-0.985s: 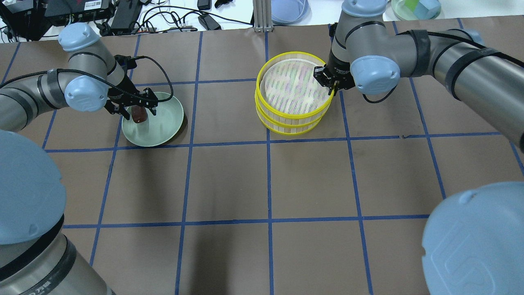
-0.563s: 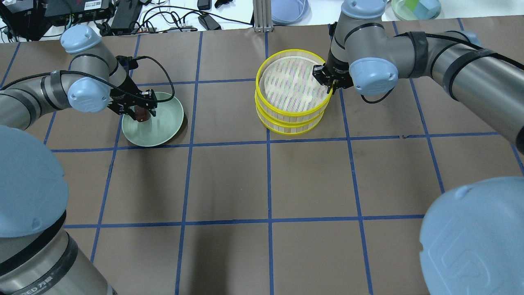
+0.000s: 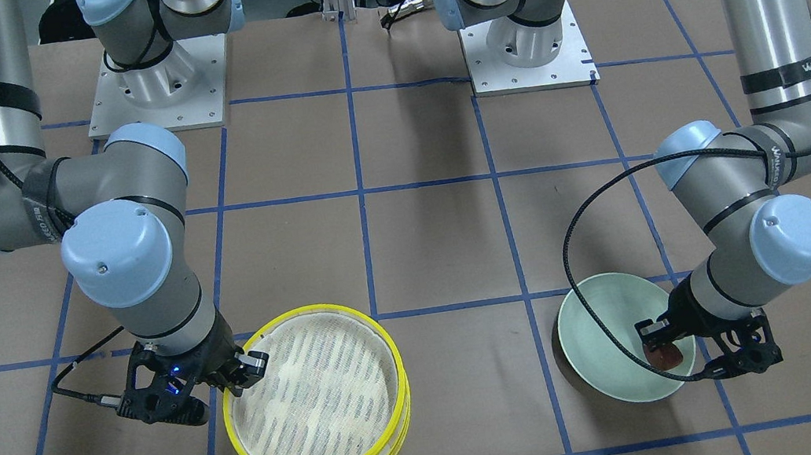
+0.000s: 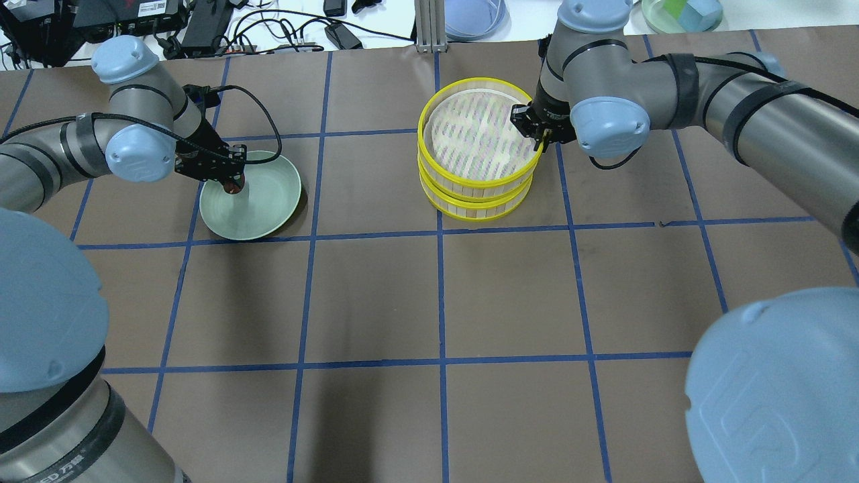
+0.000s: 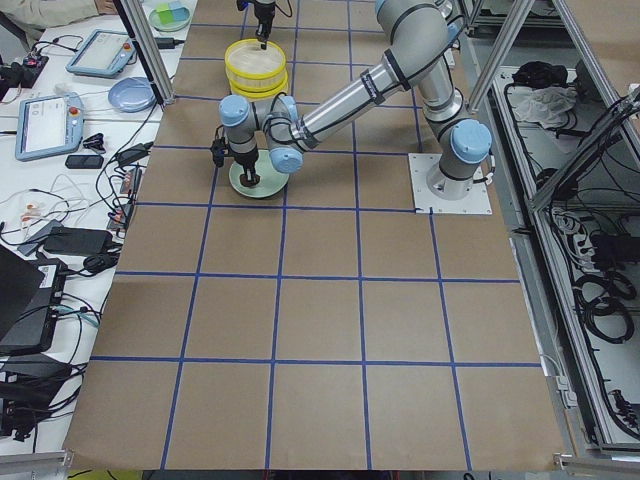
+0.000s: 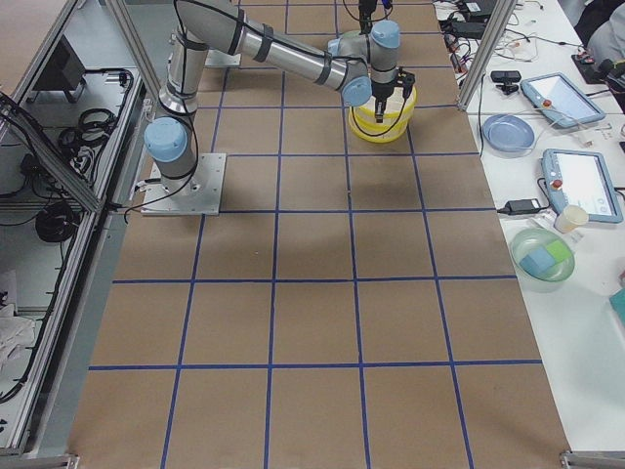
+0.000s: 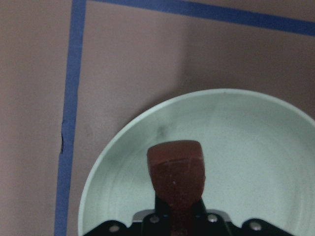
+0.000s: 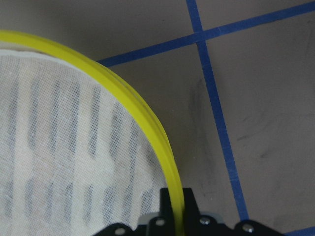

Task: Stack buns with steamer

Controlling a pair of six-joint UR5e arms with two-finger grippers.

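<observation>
Left fingers [image 3: 648,330] are clamped shut on the dark brown bun [image 7: 175,167]. It's still resting on the green plate [image 4: 265,201], over toward the plate's left edge at the left of the overhead view. Right fingers [image 3: 255,362] are closed in a thin pinch on the yellow rim of the top steamer tier [image 4: 480,131], which sits on the bottom tier [image 4: 473,209] at upper middle of that view. I can't tell if it's lifted clear yet. No sign of the white bun; it might be under that top tier.

My worries are these. The tier is only held at one spot on the rim, so it could sag, twist out of the pinch, or drag the lower one across the surface. The bun looks squeezed pretty narrow, so it could pop out mid-carry. Also, the left arm's cable [image 3: 578,267] loops right over the plate and might snag it.
</observation>
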